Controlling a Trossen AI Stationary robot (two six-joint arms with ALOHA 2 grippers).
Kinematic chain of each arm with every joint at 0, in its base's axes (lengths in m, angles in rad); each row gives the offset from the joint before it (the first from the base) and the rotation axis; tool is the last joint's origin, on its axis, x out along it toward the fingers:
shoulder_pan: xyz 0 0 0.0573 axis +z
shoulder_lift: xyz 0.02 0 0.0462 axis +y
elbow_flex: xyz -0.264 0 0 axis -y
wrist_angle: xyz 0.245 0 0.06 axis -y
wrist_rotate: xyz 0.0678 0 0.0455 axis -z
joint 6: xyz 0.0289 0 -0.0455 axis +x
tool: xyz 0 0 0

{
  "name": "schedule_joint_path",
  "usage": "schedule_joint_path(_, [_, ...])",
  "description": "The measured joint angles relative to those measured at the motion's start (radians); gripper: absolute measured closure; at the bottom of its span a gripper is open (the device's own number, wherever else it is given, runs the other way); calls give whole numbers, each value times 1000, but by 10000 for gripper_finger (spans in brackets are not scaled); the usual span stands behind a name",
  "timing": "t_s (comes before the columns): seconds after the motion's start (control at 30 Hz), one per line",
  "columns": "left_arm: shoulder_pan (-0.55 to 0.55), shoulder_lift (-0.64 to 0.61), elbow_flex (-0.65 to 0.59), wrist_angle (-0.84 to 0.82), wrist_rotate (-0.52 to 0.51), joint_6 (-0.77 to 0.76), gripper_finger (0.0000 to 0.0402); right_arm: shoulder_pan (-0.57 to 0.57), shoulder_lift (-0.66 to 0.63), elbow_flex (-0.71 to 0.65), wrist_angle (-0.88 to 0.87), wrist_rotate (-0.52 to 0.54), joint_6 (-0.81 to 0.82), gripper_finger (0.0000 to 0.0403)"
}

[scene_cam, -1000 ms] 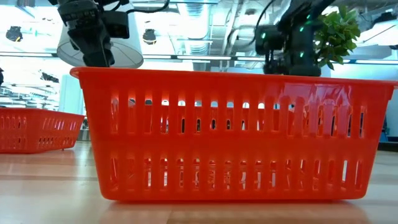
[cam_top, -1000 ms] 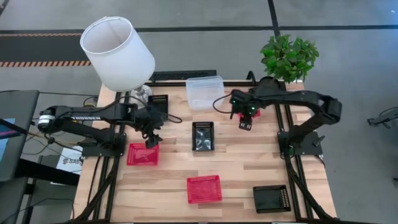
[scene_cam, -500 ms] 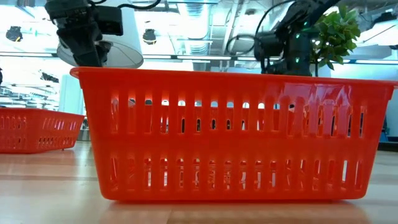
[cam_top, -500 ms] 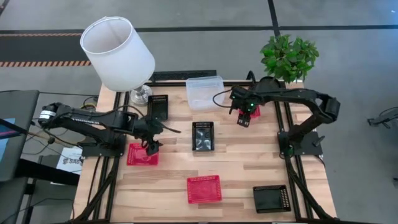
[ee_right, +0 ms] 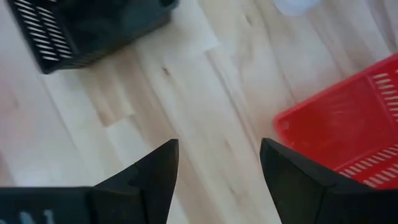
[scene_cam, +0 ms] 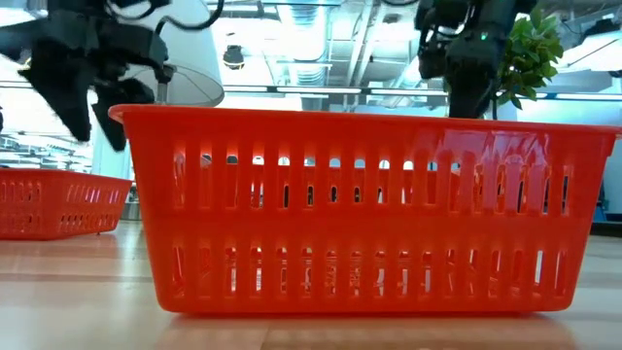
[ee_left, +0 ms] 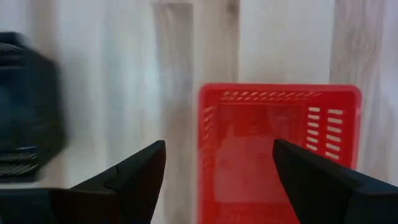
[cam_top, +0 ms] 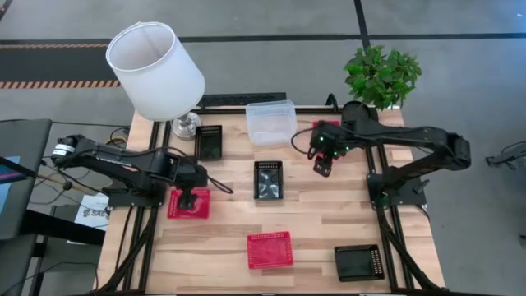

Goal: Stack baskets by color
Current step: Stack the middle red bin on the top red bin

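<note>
My left gripper point(cam_top: 191, 200) point(ee_left: 219, 146) hangs open, pointing down, just above a red basket point(cam_top: 188, 204) point(ee_left: 280, 149) at the table's left. One finger is over the bare wood beside the basket and the other over its inside. My right gripper point(cam_top: 321, 167) point(ee_right: 219, 144) is open above bare wood at the far right, between a red basket point(ee_right: 348, 124) and the black basket point(cam_top: 268, 179) point(ee_right: 87, 25) at the table's middle. Other baskets rest flat on the table: a clear one point(cam_top: 271, 122), a black one point(cam_top: 209, 141), a red one point(cam_top: 269, 249) point(scene_cam: 360, 209) and a black one point(cam_top: 359, 262).
A white lamp point(cam_top: 156, 70) stands at the far left corner and a potted plant point(cam_top: 380, 76) at the far right corner. Bare wood lies between the middle black basket and the near red one.
My left gripper has swung toward the table's near left and sunk, ending over the left red basket; its wrist has rolled. My right gripper has risen above the table and rolled. No basket has moved.
</note>
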Motion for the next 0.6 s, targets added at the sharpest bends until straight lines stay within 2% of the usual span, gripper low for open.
schedule_joint_path(0.13, [0, 2, -106, 110, 61, -42, 118, 76, -23, 0, 21, 7, 68, 155])
schedule_joint_path(0.27, [2, 9, -111, 112, -68, -115, 118, 157, -43, 0, 52, 71, 123, 155])
schedule_joint_path(0.33, [1, 19, -111, 110, -62, -115, 118, 189, -44, 0, 65, 98, 144, 155])
schedule_joint_path(0.6, [2, 184, -112, 109, -27, -110, 127, 249, -37, 0, 72, 116, 204, 155])
